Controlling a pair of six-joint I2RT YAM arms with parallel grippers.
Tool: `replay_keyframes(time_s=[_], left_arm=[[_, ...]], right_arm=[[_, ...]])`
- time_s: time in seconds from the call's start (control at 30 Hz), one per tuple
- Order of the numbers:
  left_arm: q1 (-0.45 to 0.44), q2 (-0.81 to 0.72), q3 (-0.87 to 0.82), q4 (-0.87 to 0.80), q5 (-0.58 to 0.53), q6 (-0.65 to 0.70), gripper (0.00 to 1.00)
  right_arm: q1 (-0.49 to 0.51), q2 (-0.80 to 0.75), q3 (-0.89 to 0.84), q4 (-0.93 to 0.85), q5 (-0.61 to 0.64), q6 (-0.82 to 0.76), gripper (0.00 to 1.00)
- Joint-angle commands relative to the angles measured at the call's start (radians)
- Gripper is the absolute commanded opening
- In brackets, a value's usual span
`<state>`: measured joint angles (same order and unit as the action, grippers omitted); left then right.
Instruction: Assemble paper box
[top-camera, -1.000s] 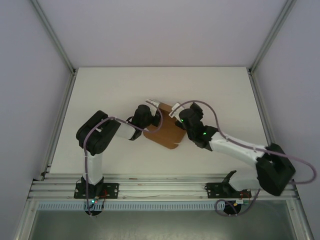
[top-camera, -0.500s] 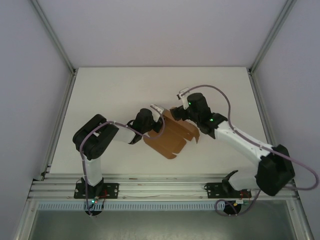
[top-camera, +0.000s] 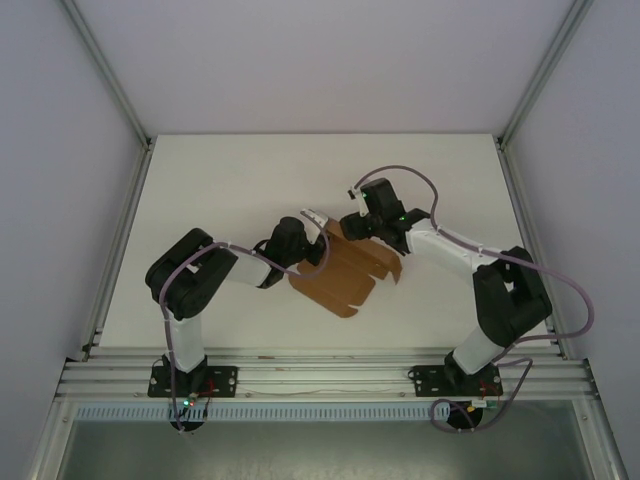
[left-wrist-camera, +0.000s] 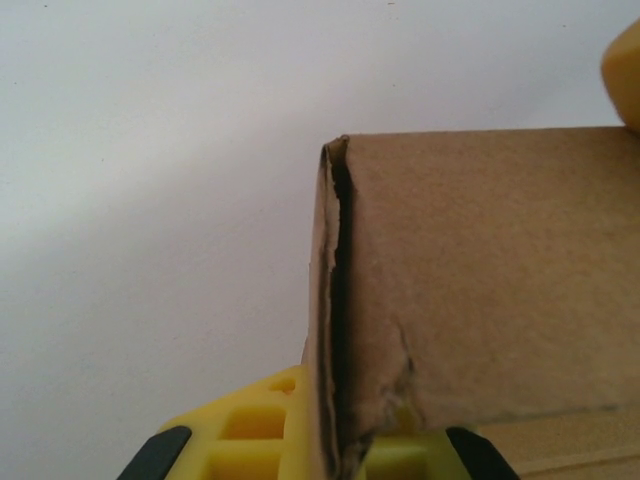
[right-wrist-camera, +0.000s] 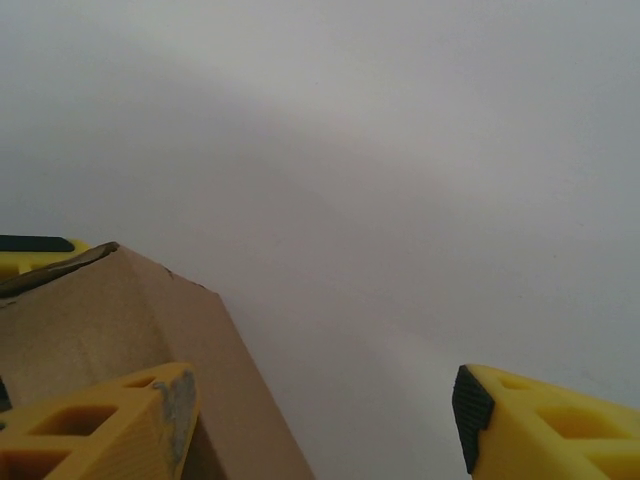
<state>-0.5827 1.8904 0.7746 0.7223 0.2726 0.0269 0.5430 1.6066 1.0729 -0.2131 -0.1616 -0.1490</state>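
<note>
The paper box (top-camera: 345, 272) is a brown cardboard piece lying partly folded in the middle of the white table, with a flap spread toward the right. My left gripper (top-camera: 316, 232) is at its far left corner, shut on a doubled cardboard edge (left-wrist-camera: 340, 300) that stands between the yellow fingers (left-wrist-camera: 250, 430). My right gripper (top-camera: 347, 226) hovers at the box's far edge, open. In the right wrist view one finger (right-wrist-camera: 110, 430) sits against the cardboard (right-wrist-camera: 110, 310), while the other finger (right-wrist-camera: 550, 425) is over bare table. Nothing is held between them.
The white table (top-camera: 200, 190) stretches around the box on all sides. Metal frame posts (top-camera: 110, 90) rise at the left and right edges. The right arm's elbow (top-camera: 510, 295) is folded back near the front right.
The right gripper came down and shifted to the box's far edge while its elbow folded back and its jaws narrowed a little. The box's right flap swung open. The left gripper kept its hold.
</note>
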Motion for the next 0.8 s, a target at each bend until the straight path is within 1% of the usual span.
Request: replay_keyframes(time_s=[0.0,0.03,0.13,0.23,0.33,0.37,0.47,0.5,0.57,0.7,0.77], left_arm=[[-0.008,-0.001,-0.023,0.017,0.003,-0.010,0.16],[-0.008,0.001,-0.022,0.024,0.002,-0.011,0.18],[-0.006,0.010,0.000,0.032,-0.013,-0.024,0.19],[0.001,0.012,0.020,0.058,-0.026,-0.045,0.19],[0.004,0.056,0.050,0.047,-0.050,-0.049,0.19],[0.004,0.068,0.061,0.042,-0.056,-0.047,0.20],[0.004,0.096,0.082,0.040,-0.043,-0.051,0.21],[0.004,0.105,0.086,0.043,-0.039,-0.055,0.19],[0.005,0.112,0.086,0.056,-0.040,-0.065,0.00],[0.004,0.111,0.055,0.118,-0.102,-0.080,0.00],[0.003,0.103,0.056,0.101,-0.135,-0.083,0.00]], right_arm=[[0.004,0.039,-0.045,-0.059,-0.021,-0.010,0.67],[0.004,0.038,-0.055,-0.053,-0.023,-0.013,0.67],[0.003,0.035,-0.067,-0.043,-0.042,-0.024,0.66],[0.004,0.045,-0.058,-0.055,-0.036,-0.025,0.66],[0.004,0.052,-0.052,-0.064,-0.045,-0.025,0.66],[0.004,0.052,-0.052,-0.063,-0.047,-0.020,0.66],[0.003,0.053,-0.046,-0.070,-0.048,-0.004,0.65],[0.005,0.053,-0.047,-0.072,-0.046,0.001,0.65],[0.004,0.058,-0.045,-0.083,-0.041,0.010,0.63],[0.004,0.058,-0.053,-0.086,-0.022,0.043,0.63],[0.003,0.053,-0.056,-0.082,-0.006,0.069,0.63]])
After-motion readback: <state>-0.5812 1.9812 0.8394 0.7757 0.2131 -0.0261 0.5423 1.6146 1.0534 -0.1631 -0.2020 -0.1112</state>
